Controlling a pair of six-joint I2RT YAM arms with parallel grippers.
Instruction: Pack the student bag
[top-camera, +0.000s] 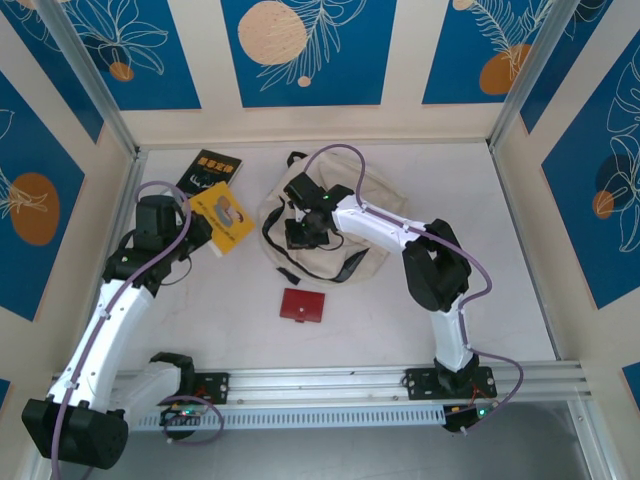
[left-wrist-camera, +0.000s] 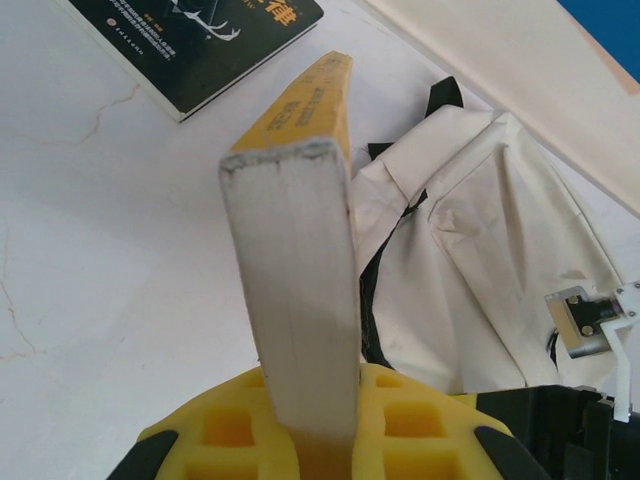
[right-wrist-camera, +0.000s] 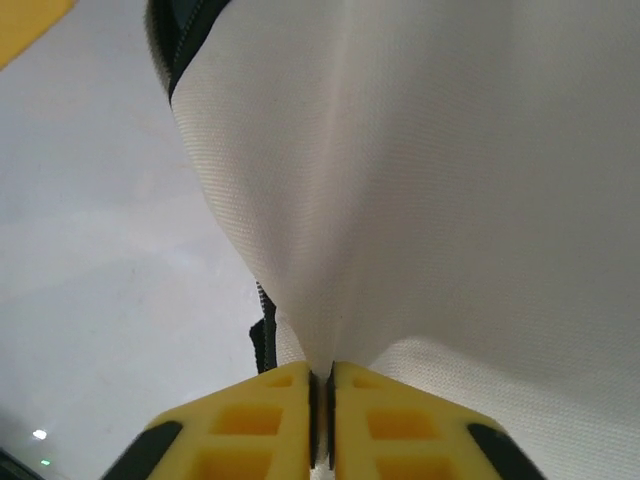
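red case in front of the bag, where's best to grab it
Probably from straight above, jaws across its shorter span, pinching the two long edges. The red case lies flat on the table, apart from the student bag, so every edge is free.

Left gripper (left-wrist-camera: 312, 425) clamped on yellow book (left-wrist-camera: 295, 260), arm sharply bent; right gripper (right-wrist-camera: 321, 395) pinching student bag (right-wrist-camera: 450, 200), elbow bent.

student bag (top-camera: 315, 260) laid at centre of desk (top-camera: 470, 220), flat case (top-camera: 302, 306) placed before it, held book (top-camera: 222, 215) gripped at its left by left claw (top-camera: 190, 217), second book (top-camera: 210, 170) lying behind that, bag fabric pinched by right claw (right-wrist-camera: 320, 385)
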